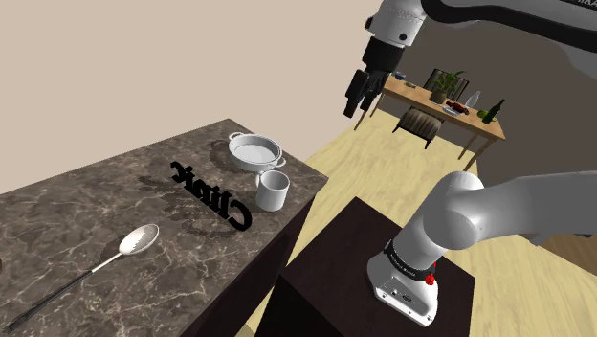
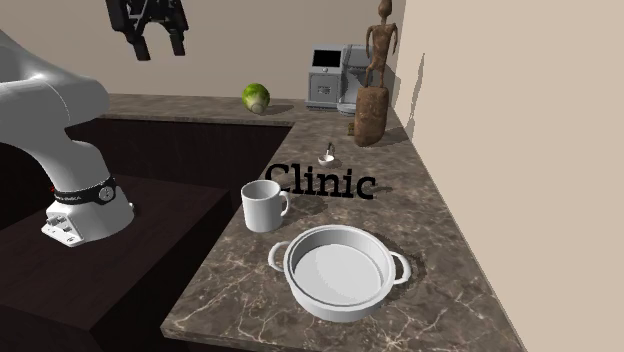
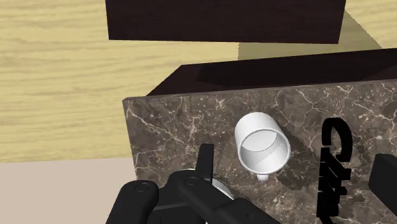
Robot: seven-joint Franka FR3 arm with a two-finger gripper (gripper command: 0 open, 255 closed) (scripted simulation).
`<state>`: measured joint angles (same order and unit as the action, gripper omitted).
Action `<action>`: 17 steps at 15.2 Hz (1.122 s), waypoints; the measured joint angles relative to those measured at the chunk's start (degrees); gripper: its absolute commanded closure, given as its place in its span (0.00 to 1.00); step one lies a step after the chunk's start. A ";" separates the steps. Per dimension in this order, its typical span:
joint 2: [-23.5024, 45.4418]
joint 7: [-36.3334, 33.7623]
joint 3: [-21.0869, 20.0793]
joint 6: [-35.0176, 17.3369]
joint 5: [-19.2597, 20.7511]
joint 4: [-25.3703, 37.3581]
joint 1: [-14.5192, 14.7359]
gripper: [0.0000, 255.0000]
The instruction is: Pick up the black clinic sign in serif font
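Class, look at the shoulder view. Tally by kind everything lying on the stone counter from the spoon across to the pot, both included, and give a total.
sign: 1
mug: 1
pot: 1
spoon: 1
Total: 4

On the dark marble counter point(image 2: 440, 250) you have a white mug point(image 2: 263, 206) just beside a white two-handled pot point(image 2: 338, 272), with a long spoon point(image 1: 134, 241) lying well apart from both. Toward the wall you see a green round thing point(image 2: 255, 97), perhaps a cabbage, a coffee machine point(image 2: 328, 77) and a tall wooden figure point(image 2: 370, 115).
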<state>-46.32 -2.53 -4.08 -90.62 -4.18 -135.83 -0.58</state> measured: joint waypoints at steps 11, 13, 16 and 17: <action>11.51 -3.62 -6.48 -17.43 -1.96 -4.32 1.73 0.00; 14.47 -4.60 -8.05 -21.83 -2.12 -5.35 2.06 0.00; 19.64 -6.07 -10.16 -27.20 -1.74 -5.00 2.20 0.00; 22.18 -6.94 -11.15 -29.28 -1.41 -4.36 2.20 0.00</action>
<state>-24.14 -9.46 -15.23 -119.90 -5.59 -140.19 1.62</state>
